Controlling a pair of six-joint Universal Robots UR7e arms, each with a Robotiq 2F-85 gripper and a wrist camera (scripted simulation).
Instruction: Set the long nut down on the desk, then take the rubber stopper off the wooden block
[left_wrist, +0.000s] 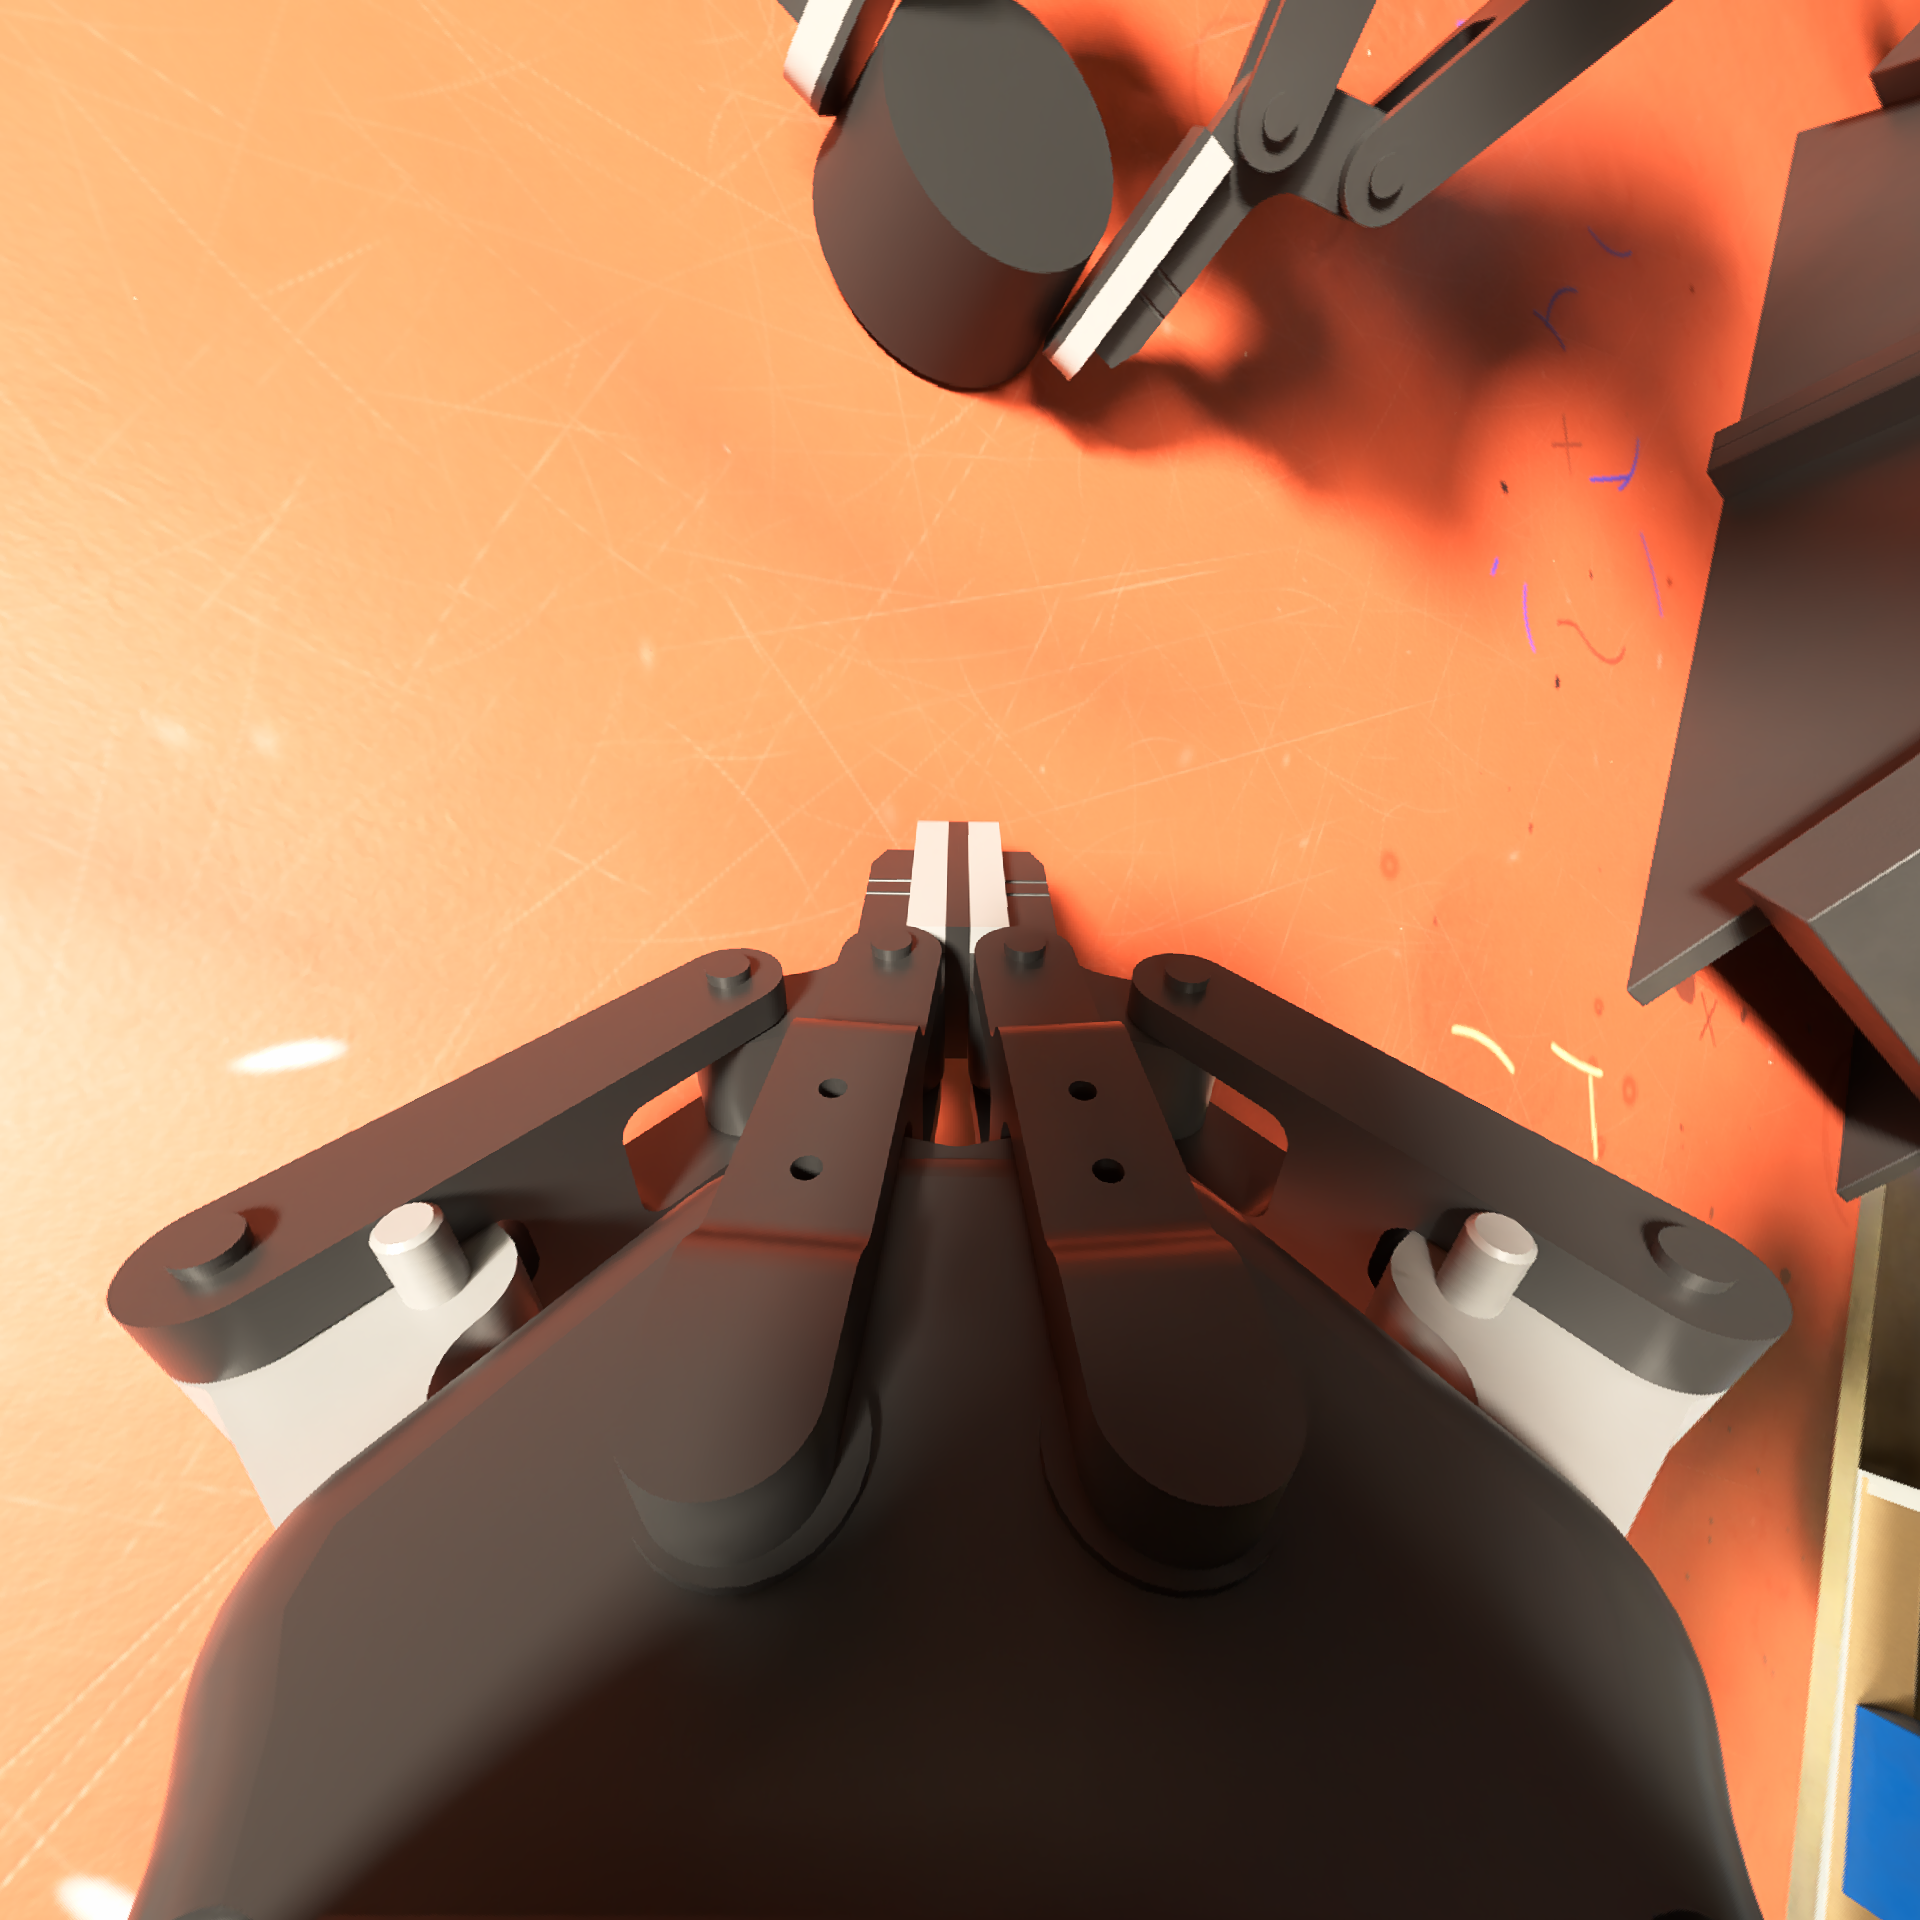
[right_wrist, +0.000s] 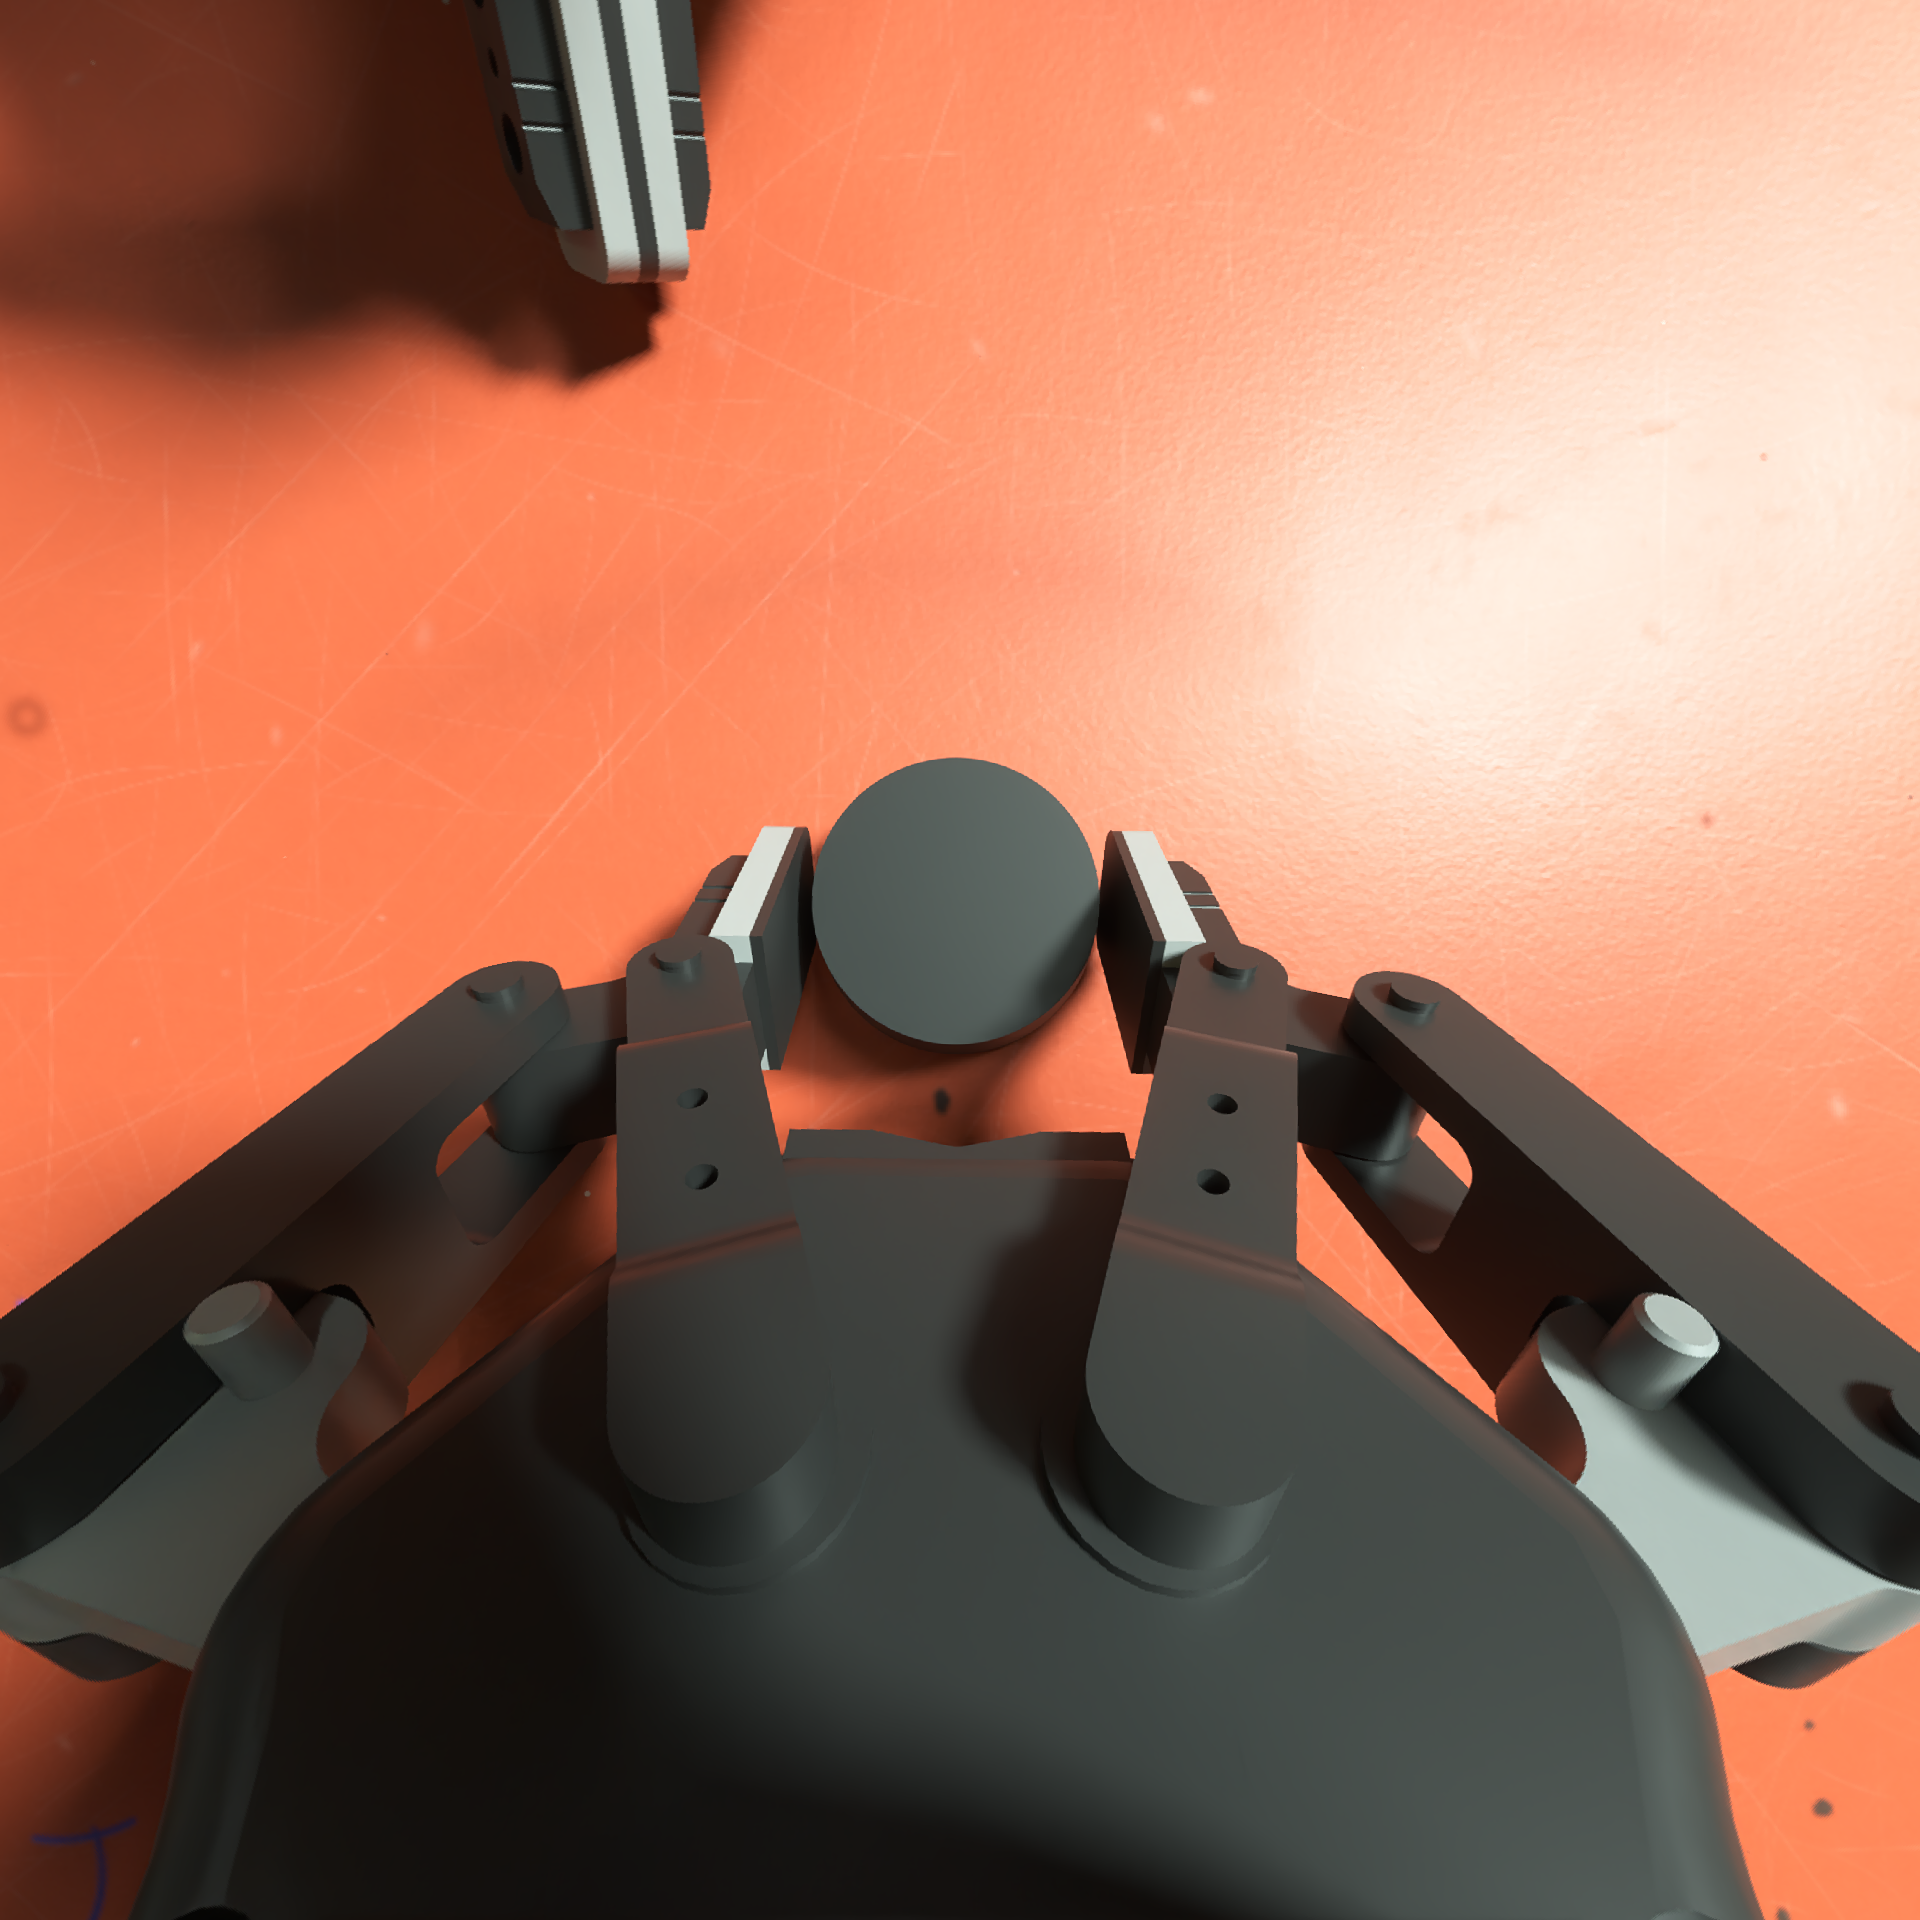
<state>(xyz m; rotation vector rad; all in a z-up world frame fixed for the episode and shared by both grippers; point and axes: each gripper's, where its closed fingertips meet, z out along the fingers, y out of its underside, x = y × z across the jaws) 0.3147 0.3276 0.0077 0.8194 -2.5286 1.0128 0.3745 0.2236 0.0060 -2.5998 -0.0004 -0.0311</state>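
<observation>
The rubber stopper (right_wrist: 954, 902), a dark grey cylinder, stands upright on the orange desk (right_wrist: 1351, 520). My right gripper (right_wrist: 954, 914) straddles it, with both pads pressed against its sides. In the left wrist view the stopper (left_wrist: 966, 187) sits at the top with a finger (left_wrist: 1143, 249) of the right gripper against it. My left gripper (left_wrist: 958, 862) is shut and empty, hovering over bare desk nearer the camera than the stopper. It also shows in the right wrist view (right_wrist: 623, 208) at the top left. No long nut or wooden block is in view.
Dark grey slabs (left_wrist: 1818, 623) lie along the right side of the left wrist view. A light wooden shelf unit (left_wrist: 1860, 1558) with a blue item (left_wrist: 1886, 1808) lies past the desk edge at the lower right. Pen marks (left_wrist: 1590, 603) dot the desk.
</observation>
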